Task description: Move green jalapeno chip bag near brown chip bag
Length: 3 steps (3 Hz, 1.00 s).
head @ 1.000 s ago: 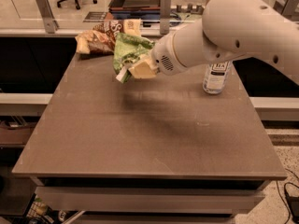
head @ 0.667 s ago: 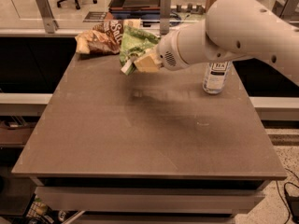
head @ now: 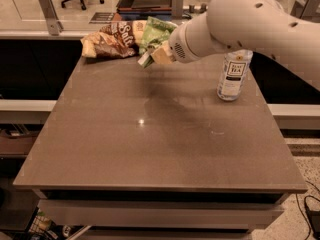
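A: What was borne by the grey-brown matte square table (head: 150, 149)?
B: A dark brown glossy chip bag (head: 111, 40) was laid at the far left corner; a clear plastic bottle with a white label (head: 234, 74) was stood upright near the right edge.
A: And the gripper (head: 159, 56)?
B: It was held over the far edge, clamped on a light green glossy chip bag (head: 156, 31).

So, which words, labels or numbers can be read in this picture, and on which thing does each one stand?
"Salt": big white letters on the brown chip bag.
"TEA": so it seems, in dark letters on the white label of the clear bottle; the line above it is too blurred to read.
Green jalapeno chip bag, held by the gripper right beside the brown bag: its lettering cannot be read.
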### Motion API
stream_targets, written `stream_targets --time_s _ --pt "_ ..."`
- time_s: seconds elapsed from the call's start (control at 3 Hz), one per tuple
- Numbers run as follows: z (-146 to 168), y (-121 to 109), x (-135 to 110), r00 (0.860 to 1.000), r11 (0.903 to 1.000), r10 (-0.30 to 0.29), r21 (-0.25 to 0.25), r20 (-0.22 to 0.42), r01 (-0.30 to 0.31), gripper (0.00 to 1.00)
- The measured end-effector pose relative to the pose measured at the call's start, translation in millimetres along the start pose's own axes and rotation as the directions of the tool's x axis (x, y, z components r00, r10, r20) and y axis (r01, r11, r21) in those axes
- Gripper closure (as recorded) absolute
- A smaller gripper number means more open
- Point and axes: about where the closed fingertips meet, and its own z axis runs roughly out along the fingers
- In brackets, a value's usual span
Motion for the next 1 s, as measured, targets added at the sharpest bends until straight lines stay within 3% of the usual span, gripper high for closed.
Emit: stream_targets --time_s 0.33,1.0 --pt "13 -12 -2 0.999 0.9974 0.018 0.071 -0.051 -0.014 1.00" --pt "48 -28 13 0.993 0.9888 0.097 0.120 -0.073 -0.088 1.00"
